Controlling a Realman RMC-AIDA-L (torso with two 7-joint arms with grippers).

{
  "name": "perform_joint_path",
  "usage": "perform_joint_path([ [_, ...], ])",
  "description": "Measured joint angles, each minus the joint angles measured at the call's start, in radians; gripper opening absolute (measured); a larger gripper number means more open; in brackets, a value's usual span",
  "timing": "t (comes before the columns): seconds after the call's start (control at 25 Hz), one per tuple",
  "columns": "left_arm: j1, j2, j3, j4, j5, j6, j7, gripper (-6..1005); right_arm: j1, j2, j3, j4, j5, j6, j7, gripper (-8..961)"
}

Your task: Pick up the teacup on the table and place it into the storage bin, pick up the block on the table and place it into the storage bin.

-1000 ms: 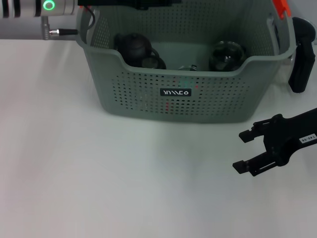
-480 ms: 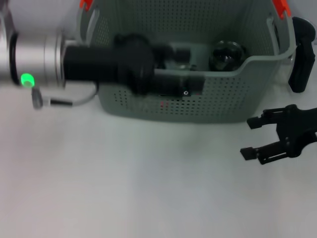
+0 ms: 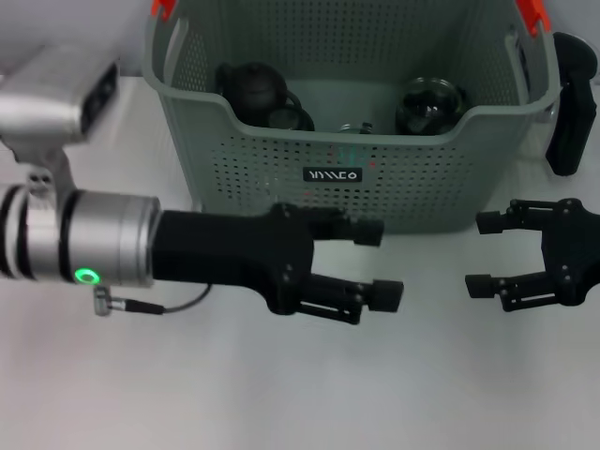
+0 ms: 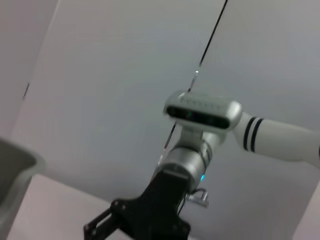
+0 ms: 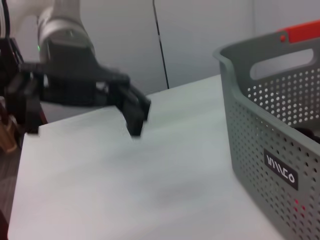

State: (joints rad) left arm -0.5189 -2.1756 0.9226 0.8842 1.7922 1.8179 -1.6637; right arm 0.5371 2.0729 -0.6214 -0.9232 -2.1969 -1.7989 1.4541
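Observation:
The storage bin [image 3: 412, 192] stands at the back of the white table, and its perforated wall [image 5: 260, 135] also shows in the right wrist view. Inside it a dark teacup [image 3: 289, 118] rests against a black teapot [image 3: 251, 86]. No block shows on the table; only faint red and green specks show through the bin's front holes. My left gripper [image 3: 375, 262] hangs open and empty just in front of the bin, and it also appears as the left gripper [image 5: 134, 114] in the right wrist view. To its right, my right gripper [image 3: 481, 253] is open and empty.
A glass vessel [image 3: 429, 103] sits in the bin's right half. A black upright object [image 3: 568, 108] stands beside the bin's right end. Orange handle clips [image 3: 531, 13] mark the bin's ends. White table [image 3: 234, 394] stretches in front of both grippers.
My left arm has swung from above the bin out to hang in front of it. The right gripper has drifted toward the bin and levelled out, still open.

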Motion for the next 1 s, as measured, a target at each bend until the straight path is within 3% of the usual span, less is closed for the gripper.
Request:
perform_joint_path([
  [0.36, -0.008, 0.005, 0.017, -0.153, 0.023, -0.191, 0.162, 877, -0.012, -0.012, 0.003, 0.009, -0.001, 0.011, -0.025, 931],
  [0.72, -0.051, 0.01, 0.072, -0.218, 0.076, -0.334, 0.188, 877, -0.014, -0.024, -0.003, 0.063, -0.007, 0.08, -0.026, 931],
  [1.0, -0.057, 0.01, 0.083, -0.227, 0.094, -0.371, 0.181, 877, -0.023, -0.014, -0.009, 0.07, -0.012, 0.106, -0.027, 931],
])
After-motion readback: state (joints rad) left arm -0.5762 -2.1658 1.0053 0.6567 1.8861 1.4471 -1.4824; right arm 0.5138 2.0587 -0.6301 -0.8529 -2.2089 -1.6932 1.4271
